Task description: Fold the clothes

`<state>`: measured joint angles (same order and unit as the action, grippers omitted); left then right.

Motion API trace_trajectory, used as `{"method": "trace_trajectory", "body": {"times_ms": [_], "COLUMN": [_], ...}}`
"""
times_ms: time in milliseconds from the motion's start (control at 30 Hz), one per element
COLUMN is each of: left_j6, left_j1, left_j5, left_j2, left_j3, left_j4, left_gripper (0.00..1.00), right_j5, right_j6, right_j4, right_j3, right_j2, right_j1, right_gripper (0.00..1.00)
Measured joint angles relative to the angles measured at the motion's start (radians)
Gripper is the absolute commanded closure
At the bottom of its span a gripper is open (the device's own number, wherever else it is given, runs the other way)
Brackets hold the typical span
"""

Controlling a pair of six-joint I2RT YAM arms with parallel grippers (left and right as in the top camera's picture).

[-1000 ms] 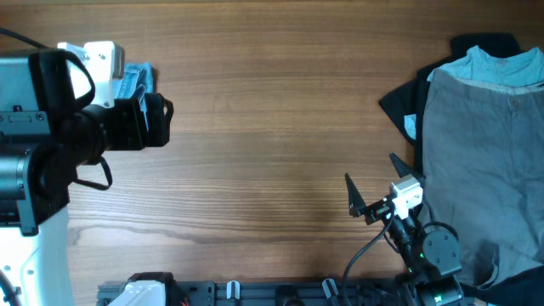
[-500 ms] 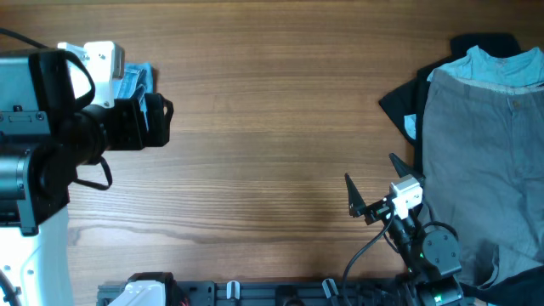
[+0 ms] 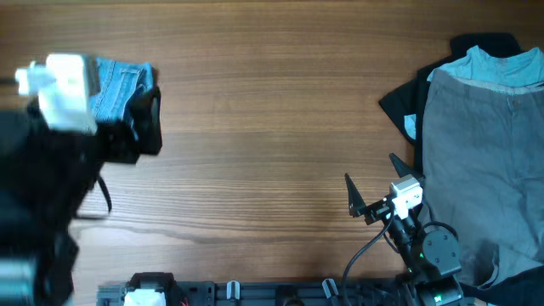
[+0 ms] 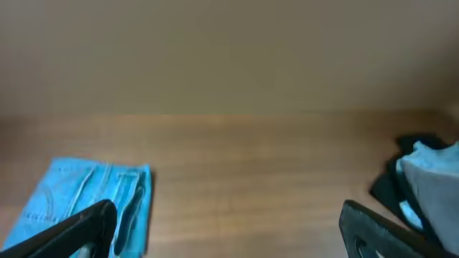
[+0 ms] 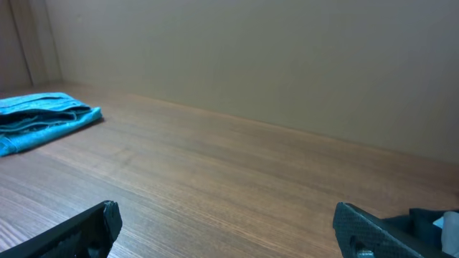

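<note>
- A folded pair of light blue denim jeans (image 3: 121, 81) lies flat at the far left of the wooden table (image 3: 272, 102), near its back edge.
- From overhead the blurred left arm covers part of the bundle, so its full outline cannot be seen there.
- In the left wrist view the jeans (image 4: 79, 197) form a compact four-sided slab. Its long axis and stitched seams run from the near edge to the far edge, leaning slightly right.
- In the right wrist view the jeans (image 5: 43, 118) appear as a low, soft stack of layers seen edge-on at the far left.
- The left gripper (image 4: 227, 211) is high above the table. Its dark fingers are spread wide and hold nothing, and one finger partly overlaps the bundle's near edge in the picture.
- The right gripper (image 3: 369, 167) sits over bare wood, well away from the jeans. Its two pointed black fingers are also spread wide and empty.
- The table is smooth brown wood, with grain running left to right.
- At the right edge, matte grey trousers (image 3: 476, 170) lie spread out on top of a black garment (image 3: 399, 106) and a pale blue garment (image 3: 501, 68).
</note>
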<state>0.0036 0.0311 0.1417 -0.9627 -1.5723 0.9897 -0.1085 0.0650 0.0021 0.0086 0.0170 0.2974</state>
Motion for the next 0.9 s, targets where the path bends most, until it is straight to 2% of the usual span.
{"method": "trace_trajectory", "body": {"times_ms": [100,233,300,467,633,900], "left_j6": [0.000,-0.001,-0.002,-0.040,-0.069,-0.077], "left_j1": [0.000,-0.008,-0.020,-0.021,-0.021,-0.021], "left_j5": [-0.004,-0.011,-0.016,-0.019,-0.018,-0.018], "left_j2": [0.135,0.311,0.429,0.737,0.933,0.949], "left_j3": [0.170,0.455,0.673,1.063,1.264,1.452], "left_j4": [-0.092,-0.138,-0.236,-0.534,-0.578,-0.658], "left_gripper": [0.00,0.00,0.00,0.00,0.00,0.00], "right_j5": [0.000,0.000,0.000,0.000,0.000,0.000], "right_j6": [0.000,0.000,0.000,0.000,0.000,0.000], "right_j4": [0.000,0.002,0.004,0.003,0.004,0.004], "right_j3": [0.000,-0.001,-0.001,-0.001,-0.001,-0.001], "right_j2": [-0.001,-0.003,-0.003,-0.003,-0.004,-0.004], "right_j1": [0.000,0.000,0.000,0.000,0.000,0.000], "right_gripper": [0.00,0.00,0.00,0.00,0.00,0.00]}}
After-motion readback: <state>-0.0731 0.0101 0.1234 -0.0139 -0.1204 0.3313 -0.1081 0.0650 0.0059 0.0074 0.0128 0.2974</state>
